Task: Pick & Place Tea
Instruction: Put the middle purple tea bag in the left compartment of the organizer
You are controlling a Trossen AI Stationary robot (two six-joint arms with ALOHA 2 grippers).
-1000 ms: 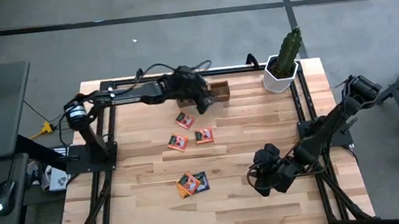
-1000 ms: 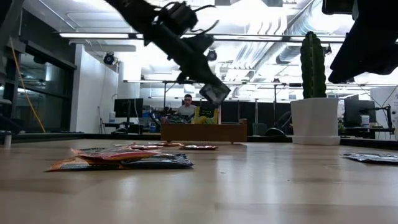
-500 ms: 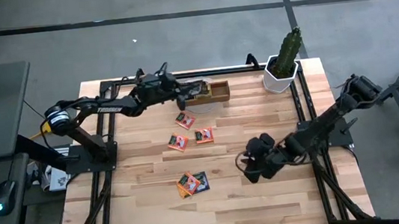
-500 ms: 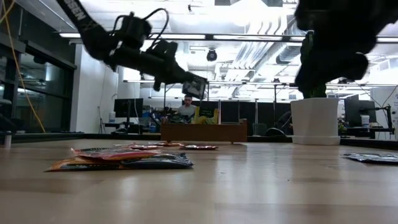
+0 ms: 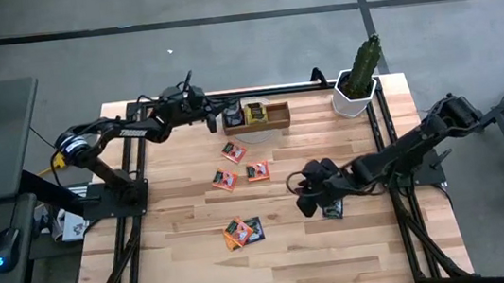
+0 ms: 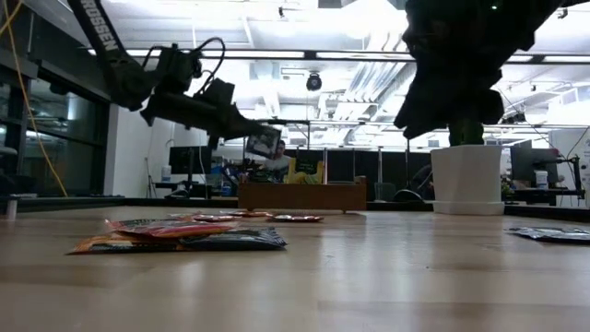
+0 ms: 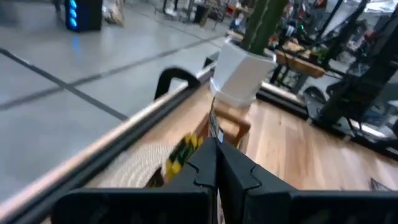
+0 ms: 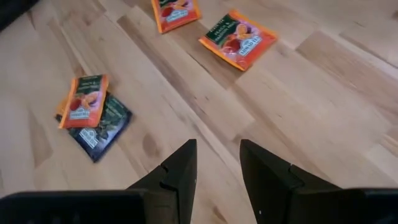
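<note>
Pinching a tea sachet (image 6: 264,143) in closed left jaws (image 6: 251,136), right jaws (image 8: 217,163) open, empty

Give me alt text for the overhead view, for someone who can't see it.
Seen from above, the left gripper holds a tea sachet over the wooden tray at the table's far edge. The right gripper hovers open mid-table, near loose sachets scattered on the wood. A potted cactus stands in the far right corner.
</note>
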